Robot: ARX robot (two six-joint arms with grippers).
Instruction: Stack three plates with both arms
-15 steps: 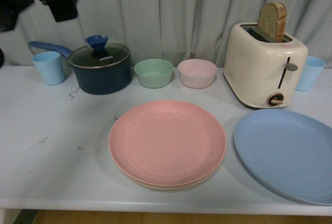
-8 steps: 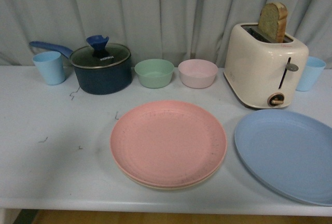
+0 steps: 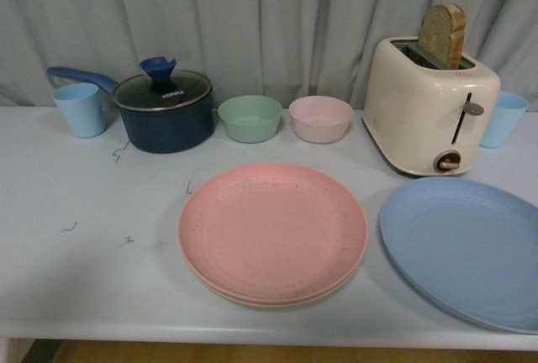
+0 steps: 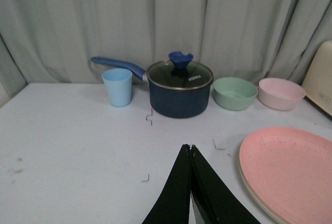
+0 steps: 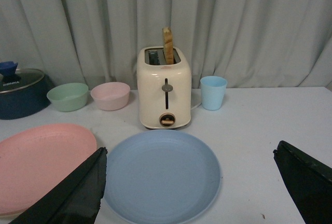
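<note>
The speckled pink plate [image 3: 273,230] lies on the beige plate [image 3: 252,298], of which only a thin rim shows, at the table's front middle. The light blue plate [image 3: 462,247] lies alone to their right, in front of the toaster. Neither arm shows in the front view. In the left wrist view my left gripper [image 4: 189,147] is shut and empty above bare table, left of the pink plate [image 4: 290,172]. In the right wrist view my right gripper [image 5: 189,154] is open wide, its fingers [image 5: 78,193] on either side of the blue plate [image 5: 161,176], above the table.
Along the back stand a blue cup [image 3: 81,109], a dark blue lidded pot [image 3: 164,111], a green bowl [image 3: 250,118], a pink bowl [image 3: 320,118], a cream toaster [image 3: 429,104] with a bread slice and another blue cup [image 3: 503,118]. A curtain hangs behind.
One second ago my left arm showed at the top left of the front view; it has gone out of that view. The plates have not moved.
</note>
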